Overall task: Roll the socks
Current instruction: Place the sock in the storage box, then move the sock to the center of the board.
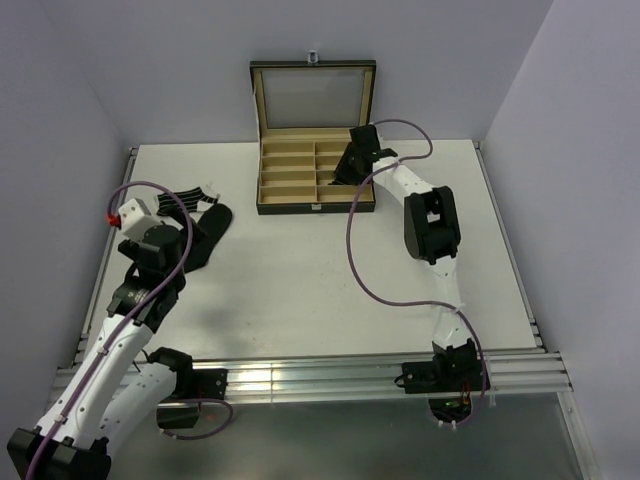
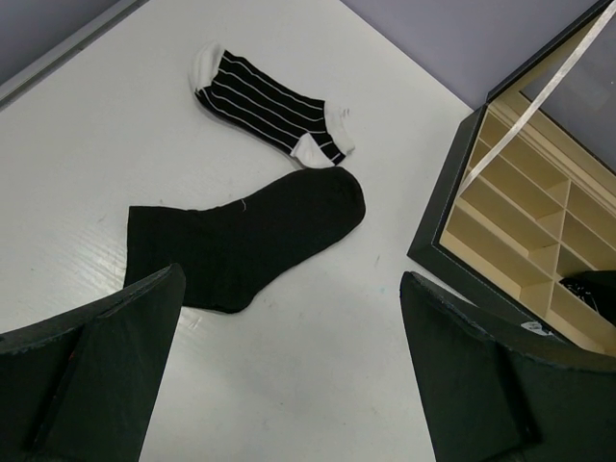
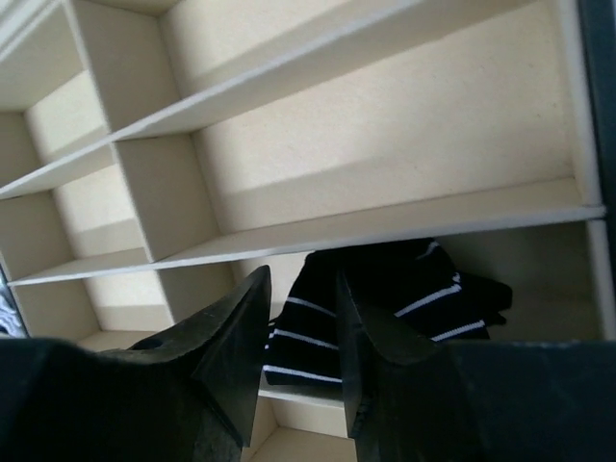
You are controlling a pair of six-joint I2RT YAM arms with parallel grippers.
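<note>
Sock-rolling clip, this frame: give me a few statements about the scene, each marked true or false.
1. The lid of the box stands open. True.
2. A striped sock bundle lies in a box compartment. True.
3. The left gripper is shut on the plain black sock. False: it is open and holds nothing; that sock lies flat on the table.
4. The flat striped sock lies at the table's right side. False: it lies at the left, beside the plain black sock.
5. The right gripper is at the box. True.
</note>
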